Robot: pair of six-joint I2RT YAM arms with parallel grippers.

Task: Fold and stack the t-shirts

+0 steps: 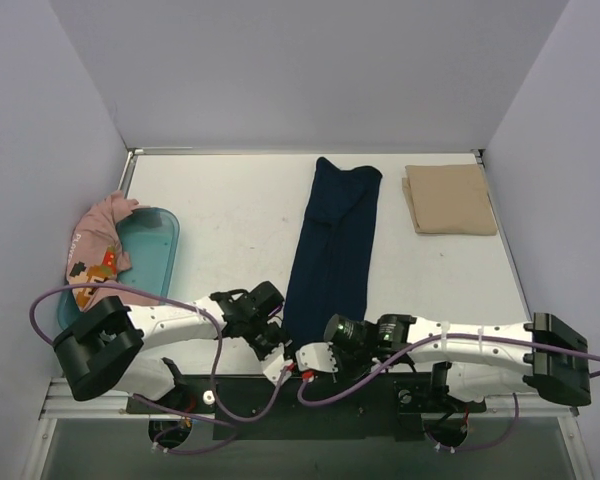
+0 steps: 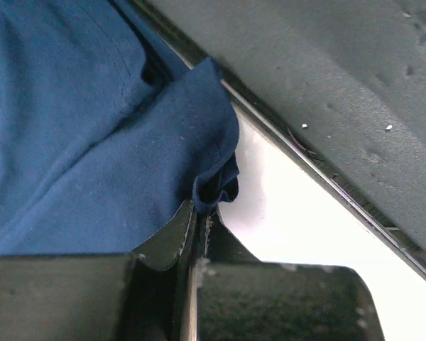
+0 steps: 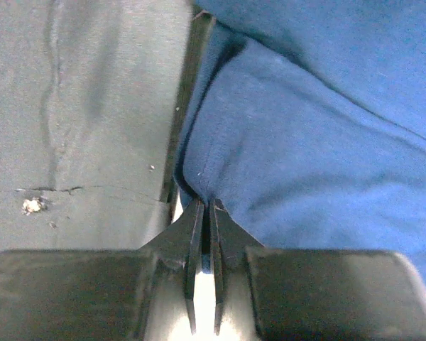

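Note:
The dark navy t-shirt (image 1: 332, 245) lies as a long narrow strip down the middle of the table, folded lengthwise. My left gripper (image 1: 277, 345) is shut on its near left corner (image 2: 214, 186). My right gripper (image 1: 318, 352) is shut on its near right corner (image 3: 220, 192). Both pinch the near hem at the table's front edge. The tan-beige t-shirt (image 1: 449, 198) lies folded at the far right. The pink t-shirt (image 1: 98, 245) with a small print hangs crumpled over the teal tub.
The teal plastic tub (image 1: 152, 250) stands at the left edge of the table. The table's metal front rim (image 2: 319, 170) runs just beside both grippers. White walls close in the left, back and right sides.

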